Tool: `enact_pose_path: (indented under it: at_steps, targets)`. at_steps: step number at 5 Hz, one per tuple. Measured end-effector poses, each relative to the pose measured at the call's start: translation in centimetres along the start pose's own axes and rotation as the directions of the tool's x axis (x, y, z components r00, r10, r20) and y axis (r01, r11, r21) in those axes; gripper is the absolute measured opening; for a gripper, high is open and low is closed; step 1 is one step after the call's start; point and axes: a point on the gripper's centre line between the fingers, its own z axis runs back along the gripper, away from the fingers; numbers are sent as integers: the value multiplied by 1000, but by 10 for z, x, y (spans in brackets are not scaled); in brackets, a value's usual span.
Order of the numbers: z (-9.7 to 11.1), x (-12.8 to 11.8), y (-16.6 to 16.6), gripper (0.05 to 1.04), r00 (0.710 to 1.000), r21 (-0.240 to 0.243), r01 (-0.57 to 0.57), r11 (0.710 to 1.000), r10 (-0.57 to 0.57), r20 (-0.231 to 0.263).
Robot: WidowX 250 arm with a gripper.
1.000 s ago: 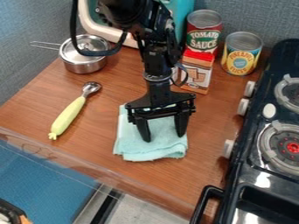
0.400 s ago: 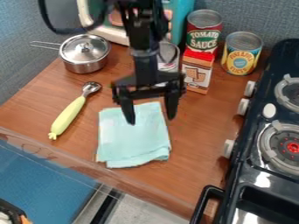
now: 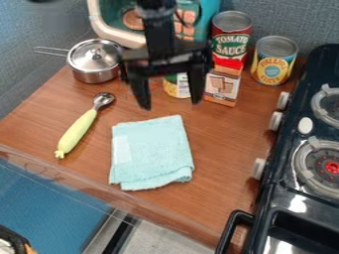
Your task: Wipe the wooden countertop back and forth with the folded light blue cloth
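The light blue cloth (image 3: 151, 151) lies folded on the brown wooden table (image 3: 228, 139), near its front edge. Its lower edge looks doubled, and it is a little turned. The pincer (image 3: 170, 105) hangs over the table, behind the cloth and apart from it; its two fingers stand wide from each other, and nothing is held between them. To the left of the cloth lies a scoop (image 3: 77, 131) with a yellow-green handle, its metal head pointing to the back. Farther back on this side stands a metal pot (image 3: 95, 62) with its lid on. Partly behind the pincer there is a can (image 3: 177, 88). To the right of it stand a small carton (image 3: 222, 87), a red can (image 3: 231, 37) and a yellow-blue can (image 3: 274, 62). The black stove (image 3: 289, 193) is at the right.
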Motion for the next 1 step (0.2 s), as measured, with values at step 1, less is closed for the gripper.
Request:
enact_pose_path:
  at_steps: [1]
  targets:
    - [22,-5,-5,999,991,11,92,996,-93,95]
